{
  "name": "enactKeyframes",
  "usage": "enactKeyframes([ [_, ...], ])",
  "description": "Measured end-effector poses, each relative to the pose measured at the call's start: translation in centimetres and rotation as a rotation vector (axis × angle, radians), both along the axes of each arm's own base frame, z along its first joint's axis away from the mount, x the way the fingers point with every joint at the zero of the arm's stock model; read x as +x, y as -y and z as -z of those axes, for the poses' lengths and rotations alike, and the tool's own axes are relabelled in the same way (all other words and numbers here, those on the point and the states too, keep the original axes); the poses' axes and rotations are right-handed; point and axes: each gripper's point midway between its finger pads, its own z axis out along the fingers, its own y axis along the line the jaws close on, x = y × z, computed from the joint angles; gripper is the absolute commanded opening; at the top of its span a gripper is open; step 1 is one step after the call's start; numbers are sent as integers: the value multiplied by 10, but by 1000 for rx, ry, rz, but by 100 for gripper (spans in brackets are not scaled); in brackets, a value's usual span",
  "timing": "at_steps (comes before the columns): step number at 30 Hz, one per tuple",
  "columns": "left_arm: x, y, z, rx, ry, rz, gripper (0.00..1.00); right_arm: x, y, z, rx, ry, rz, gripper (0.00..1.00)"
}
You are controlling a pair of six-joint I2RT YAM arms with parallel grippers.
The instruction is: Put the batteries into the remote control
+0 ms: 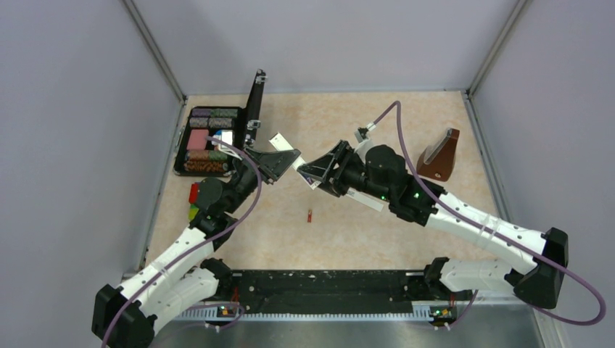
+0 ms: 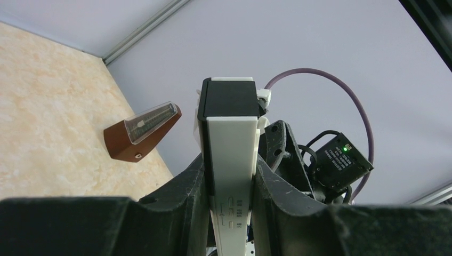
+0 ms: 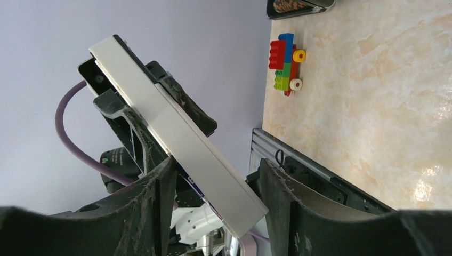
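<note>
Your left claw [image 2: 230,170] sits right under its lens, its dark fingers [image 2: 186,200] clamped on both long edges of the slim white rectangular remote control [image 2: 232,154], which rises away from them, its black section at the far end. From above, both arms reach in from the near corners with elbows bent, wrists meeting over mid-table, and the remote is lifted off the surface at a tilt. Its other end slants between the parted fingers of your right claw [image 3: 216,168]; a gap shows beside one finger, and you cannot tell contact at the other. One tiny reddish battery [image 1: 310,215] lies on the beige marbled tabletop [image 1: 377,239] just nearer than the claws, with bare surface all round it. Grey walls [image 1: 72,145] close in left, right and behind. An open black case of coloured inserts [image 1: 209,141] sits far-left, stacked red, yellow and green toy blocks [image 1: 194,201] beside your left arm, a brown wooden pyramid metronome [image 1: 440,154] far-right. Faint grey print on the remote's white face and the label on the right wrist's green-lit black module [image 2: 341,160] are too small to read.
</note>
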Motion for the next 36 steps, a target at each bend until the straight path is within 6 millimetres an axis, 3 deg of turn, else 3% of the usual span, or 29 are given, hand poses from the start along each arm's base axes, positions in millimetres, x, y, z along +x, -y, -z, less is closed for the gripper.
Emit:
enactKeyframes([
  [11, 2, -1, 0, -15, -24, -6, 0, -1, -1, 0, 15, -9, -11, 48],
  [20, 6, 0, 2, -27, -128, 3, 0, 0, 1, 8, 21, 17, -13, 83],
  [26, 8, -5, -3, -22, -137, -29, 0, 2, 5, 5, 7, 61, -15, 95],
  [32, 13, -12, 12, 56, -146, -97, 0, 4, 17, -7, 7, 125, -15, 96],
  [34, 15, -15, 22, 97, -156, -125, 0, 4, 24, -9, -9, 148, -1, 91],
  [36, 16, -21, 31, 139, -168, -158, 0, 5, 34, -9, -39, 167, 28, 78],
])
